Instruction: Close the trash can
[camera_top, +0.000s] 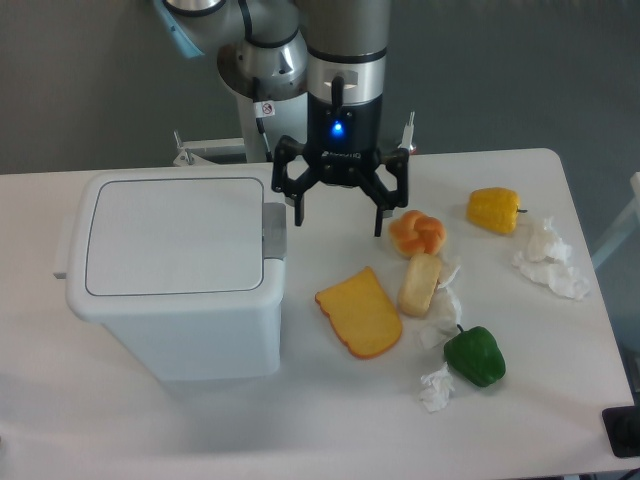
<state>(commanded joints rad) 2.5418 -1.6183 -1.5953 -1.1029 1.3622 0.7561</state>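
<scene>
Fixed camera: on the left of the table (300, 420), the trash can (172, 280), lid (172, 234) flat and shut, grey latch (274, 229) on its right edge. Just right of the latch, above the table, the gripper (338, 214), fingers spread wide, grasping nothing (blue light lit on its body), clear of the bin. Right of the bin, a yellow slice (360, 312); beside it a bun (417, 232) and a pale roll (420, 284), close together. Further right, a yellow pepper (494, 210) and a green pepper (474, 355), well apart. Crumpled tissues (548, 258) near the right edge, more by the green pepper.
</scene>
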